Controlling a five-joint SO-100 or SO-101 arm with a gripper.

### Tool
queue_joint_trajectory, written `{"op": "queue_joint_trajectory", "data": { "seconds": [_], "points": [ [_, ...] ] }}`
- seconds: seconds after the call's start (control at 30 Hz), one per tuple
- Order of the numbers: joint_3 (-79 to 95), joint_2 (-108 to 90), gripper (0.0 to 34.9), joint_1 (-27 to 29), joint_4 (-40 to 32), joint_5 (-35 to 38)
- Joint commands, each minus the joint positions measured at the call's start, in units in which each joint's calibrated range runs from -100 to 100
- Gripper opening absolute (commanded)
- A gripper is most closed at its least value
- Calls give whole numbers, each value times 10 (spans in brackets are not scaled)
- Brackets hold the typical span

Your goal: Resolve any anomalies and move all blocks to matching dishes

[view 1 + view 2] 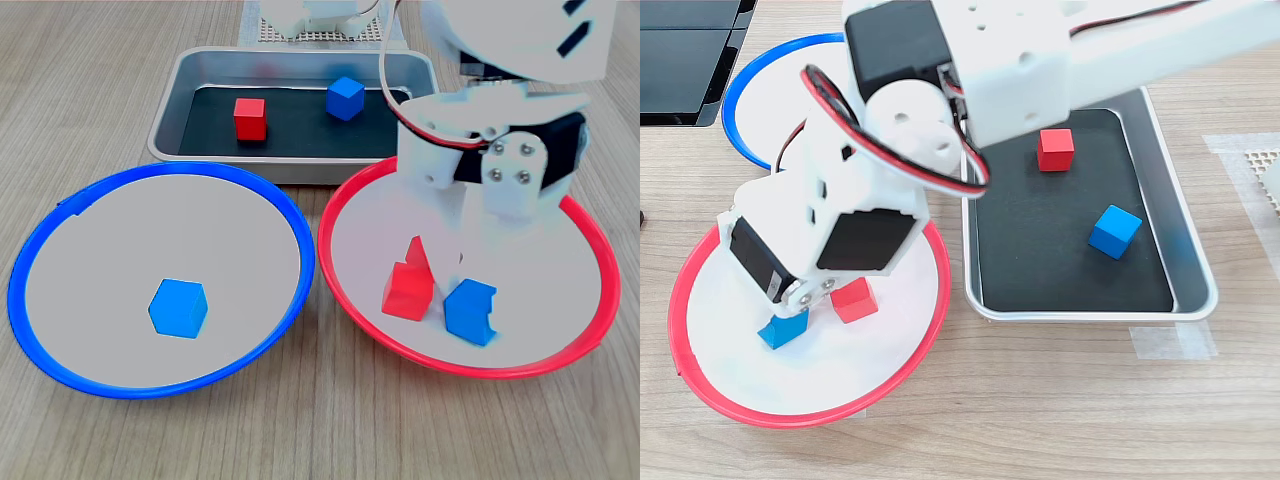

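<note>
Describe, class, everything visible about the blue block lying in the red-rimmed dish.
The blue block is a small glossy plastic cube, tilted with a corner toward the first exterior view. It rests on the pale inside of the red-rimmed dish, close beside a red block. The white tool stands directly over it, hiding part of its top; whether it grips is unclear.

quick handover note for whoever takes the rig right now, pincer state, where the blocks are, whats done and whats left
Pincer: down in the red-rimmed dish, at the blue block that lies there; open or shut cannot be told.
Red-rimmed dish: two red blocks beside that misplaced blue block.
Blue-rimmed dish: one blue block.
Tray: a red block and a blue block.
Done: two red and one blue sit in matching dishes.
Left: move the misplaced blue block to the blue-rimmed dish, then sort both tray blocks.
</note>
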Motion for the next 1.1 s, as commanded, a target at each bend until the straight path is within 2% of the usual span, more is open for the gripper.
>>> {"op": "queue_joint_trajectory", "data": {
  "seconds": [0.0, 0.13, 0.3, 0.5, 0.67, 0.8, 0.83, 0.93, 1.07],
  "points": [
    [-12, -69, 6, 11, 36, -3],
    [-8, -161, 6, 37, 110, -10],
    [2, -226, 4, 108, 176, 10],
    [59, -226, 4, 223, 171, 70],
    [100, -200, 9, 277, 122, 102],
    [110, -178, 37, 299, 86, 111],
    [108, -172, 75, 305, 81, 112],
    [104, -166, 140, 311, 81, 113],
    [117, -182, 154, 312, 99, 112]
  ]
}}
